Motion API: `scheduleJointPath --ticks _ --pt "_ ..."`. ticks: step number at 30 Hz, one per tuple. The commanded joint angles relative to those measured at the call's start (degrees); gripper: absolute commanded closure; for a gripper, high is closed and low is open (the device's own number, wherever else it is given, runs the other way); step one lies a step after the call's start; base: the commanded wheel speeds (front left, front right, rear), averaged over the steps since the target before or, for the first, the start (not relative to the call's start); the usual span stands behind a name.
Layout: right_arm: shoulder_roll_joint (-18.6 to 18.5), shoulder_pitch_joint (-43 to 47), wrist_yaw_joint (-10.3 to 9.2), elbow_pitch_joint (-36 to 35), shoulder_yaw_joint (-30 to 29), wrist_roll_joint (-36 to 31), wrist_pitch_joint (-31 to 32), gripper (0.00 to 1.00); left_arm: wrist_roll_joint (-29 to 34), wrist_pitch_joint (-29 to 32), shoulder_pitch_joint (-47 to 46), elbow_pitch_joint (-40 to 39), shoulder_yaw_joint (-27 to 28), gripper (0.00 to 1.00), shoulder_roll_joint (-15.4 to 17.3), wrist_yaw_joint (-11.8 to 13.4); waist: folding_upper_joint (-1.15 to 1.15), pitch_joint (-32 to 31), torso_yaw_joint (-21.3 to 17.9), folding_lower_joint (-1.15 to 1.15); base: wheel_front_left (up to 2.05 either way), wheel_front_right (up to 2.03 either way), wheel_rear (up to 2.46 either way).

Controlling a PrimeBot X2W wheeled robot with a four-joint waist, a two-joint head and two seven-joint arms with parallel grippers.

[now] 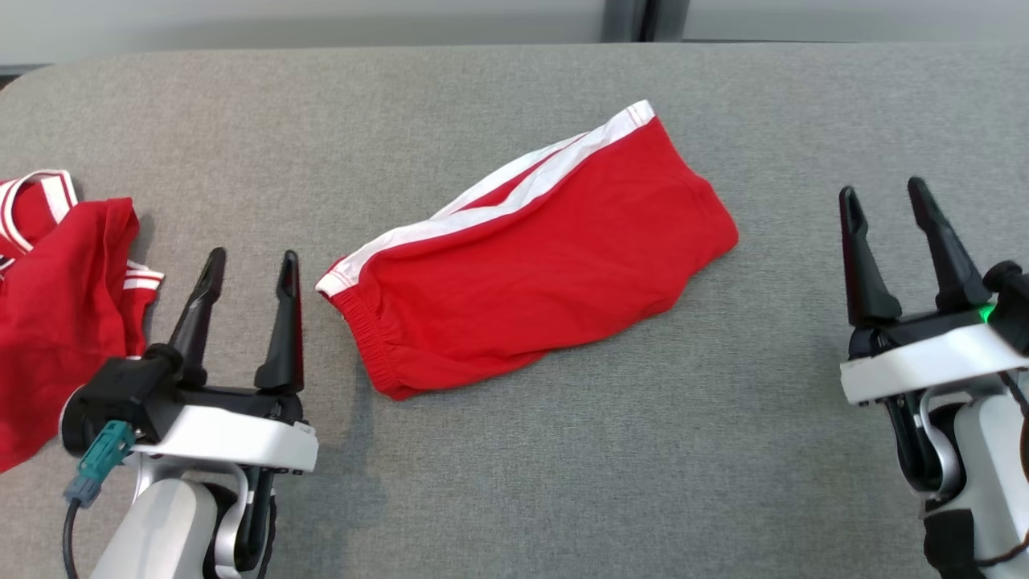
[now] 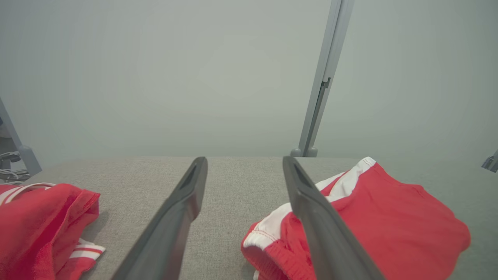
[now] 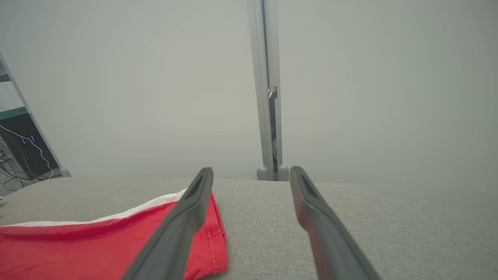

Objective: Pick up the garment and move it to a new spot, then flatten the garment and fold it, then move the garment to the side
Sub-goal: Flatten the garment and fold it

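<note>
Both pairs of jaws stood apart, empty, flanking the red shorts (image 1: 537, 265); you probably needed to nip waistband (image 1: 374, 346) and opposite hem (image 1: 699, 181) level.

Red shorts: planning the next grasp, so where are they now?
Head view: the red shorts lie in the middle, between the left gripper and right gripper, waistband end nearest the left one.

A grey fabric-covered counter (image 1: 514, 450) with a rounded far left corner carries a crumpled red garment with white stripes (image 1: 56, 305), bunched at its left edge. Behind the far edge stand pale grey wall panels (image 1: 321, 20), joined by an upright grey metal post (image 2: 323, 89). Loose cables (image 3: 11, 163) hang beyond the far left corner.
</note>
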Motion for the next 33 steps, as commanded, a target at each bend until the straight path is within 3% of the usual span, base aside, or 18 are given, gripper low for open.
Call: scheduleJointPath --ticks 1,20,26,33 --pt "0.04 1.17 0.04 -0.78 -0.5 -0.57 0.39 0.0 -0.2 0.07 0.7 -0.36 0.57 0.0 0.5 0.4 0.0 -0.92 -0.9 0.0 0.0 0.0 0.0" --pt "1.42 3.87 0.03 -4.75 -2.45 -1.14 4.14 0.0 -1.79 2.46 2.47 -1.95 0.5 0.0 1.99 1.06 0.0 -1.34 -1.88 0.0 0.0 0.0 0.0" --pt "0.23 0.74 0.03 -2.92 -1.5 -0.75 4.94 0.0 -1.86 2.6 1.76 -2.45 0.31 0.0 1.83 1.2 0.0 -0.07 -1.36 0.0 0.0 0.0 0.0" --pt "-1.39 -7.44 0.04 4.78 2.26 1.19 6.1 0.0 -2.62 2.27 0.26 -2.41 0.08 0.0 1.01 0.57 0.0 3.72 0.05 0.0 0.0 0.0 0.0"
